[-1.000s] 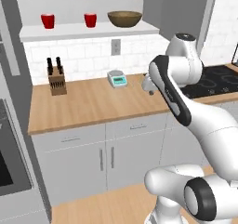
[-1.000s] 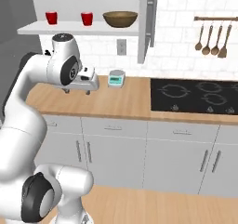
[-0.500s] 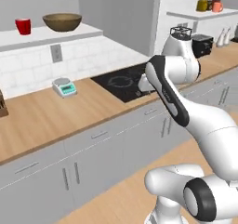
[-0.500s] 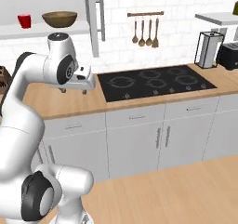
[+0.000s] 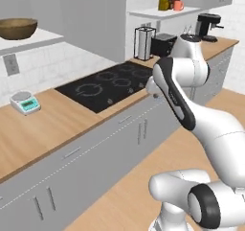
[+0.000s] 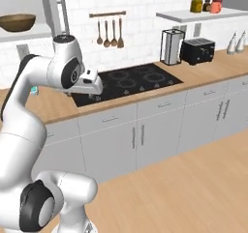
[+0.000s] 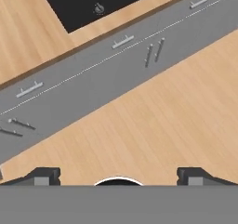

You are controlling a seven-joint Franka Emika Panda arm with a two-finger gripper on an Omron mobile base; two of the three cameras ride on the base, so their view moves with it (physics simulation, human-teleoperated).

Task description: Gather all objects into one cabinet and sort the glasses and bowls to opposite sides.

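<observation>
1. The surface [image 5: 57, 129] runs the full wall, with the black hob [image 6: 128, 82] set into it, so nothing of mine sits there.
2. The wooden bowl [image 5: 17, 28] rests on the left shelf [image 5: 33, 39], well apart from my arm.
3. The salmon cup [image 6: 216, 6] stands by jars [image 6: 196, 3] on the far right shelf [image 6: 193, 15].
4. My gripper [image 7: 116, 176] hangs empty over the floor, jaws spread wide, I judge ready for a pick.

The arm [image 5: 191, 110] is glossy white with rounded, bulbous links, dark grey to black bands at the joints, and a black strip along its upper link.
</observation>
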